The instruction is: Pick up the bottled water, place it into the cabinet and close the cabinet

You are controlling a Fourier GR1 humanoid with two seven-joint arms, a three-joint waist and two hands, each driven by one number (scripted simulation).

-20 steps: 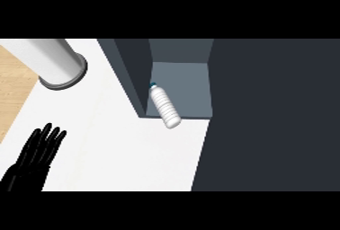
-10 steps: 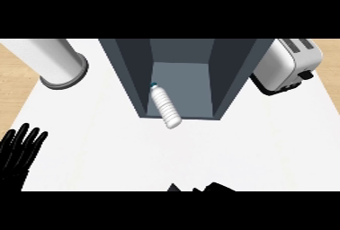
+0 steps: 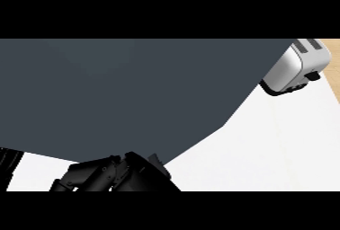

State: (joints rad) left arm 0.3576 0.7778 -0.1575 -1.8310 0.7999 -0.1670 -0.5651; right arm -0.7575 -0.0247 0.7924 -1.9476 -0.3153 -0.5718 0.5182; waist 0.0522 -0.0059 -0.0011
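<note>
Black right hand [image 3: 116, 175] comes in at the bottom centre of the head view, its upper part lying against or just under the lower edge of a large dark grey panel [image 3: 133, 99]. Whether this hand is open or closed cannot be told, since the bottom edge of the view cuts it off. A thin sliver of the left hand [image 3: 6, 164] shows at the left edge, and its state cannot be told either.

The panel fills most of the view and is most likely the cabinet's door, seen very close. To its right lies the white worktop [image 3: 266, 148], with a silver toaster [image 3: 295, 67] at the upper right corner.

The bottled water is nowhere in sight; if it lies in the cabinet, the panel covers it.

As a judgement, a filled plastic bottle would be moderately light, smooth and rounded, so inclined to roll or slip, with thin walls that give slightly when squeezed. The middle of its body would be the best place to take hold. The panel is stiff and flat, better pushed with a flat hand than grasped.
</note>
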